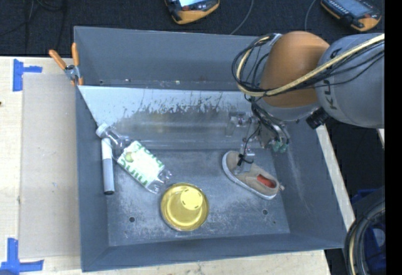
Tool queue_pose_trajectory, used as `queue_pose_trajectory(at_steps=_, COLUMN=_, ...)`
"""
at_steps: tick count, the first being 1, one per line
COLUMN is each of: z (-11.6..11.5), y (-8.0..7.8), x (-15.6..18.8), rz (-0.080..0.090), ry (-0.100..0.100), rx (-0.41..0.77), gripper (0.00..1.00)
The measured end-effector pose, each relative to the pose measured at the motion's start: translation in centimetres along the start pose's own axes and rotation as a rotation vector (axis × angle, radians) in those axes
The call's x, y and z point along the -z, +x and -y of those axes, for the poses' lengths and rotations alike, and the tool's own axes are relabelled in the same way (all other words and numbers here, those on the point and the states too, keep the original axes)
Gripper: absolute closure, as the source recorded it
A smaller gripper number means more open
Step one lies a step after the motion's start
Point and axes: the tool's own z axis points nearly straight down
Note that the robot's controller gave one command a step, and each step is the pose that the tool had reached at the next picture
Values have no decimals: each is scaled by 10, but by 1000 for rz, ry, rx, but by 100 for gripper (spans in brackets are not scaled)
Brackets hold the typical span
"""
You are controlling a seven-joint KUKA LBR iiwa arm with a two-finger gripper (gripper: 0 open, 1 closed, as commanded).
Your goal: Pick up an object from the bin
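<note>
A small grey shoe (254,178) with a red insole lies on its sole at the right of the bin floor, toe toward the back left. My gripper (249,149) hangs right above the shoe's toe end, its tip at or just touching the toe. A yellow round cup (183,206) sits left of the shoe near the front wall.
A clear plastic bottle with a green and white label (141,164) lies at the left. A grey marker pen (108,170) lies beside it along the left wall. The arm's orange cover and cables hang over the bin's back right corner.
</note>
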Motion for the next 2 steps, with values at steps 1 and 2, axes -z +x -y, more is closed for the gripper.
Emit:
queue_pose_trajectory(at_steps=1, z=-92, y=50, x=30, rz=-3, ry=-4, rx=-100, gripper=0)
queue_pose_trajectory(at_steps=2, z=-140, y=18, x=-29, rz=-5, ry=-6, rx=-173, gripper=0)
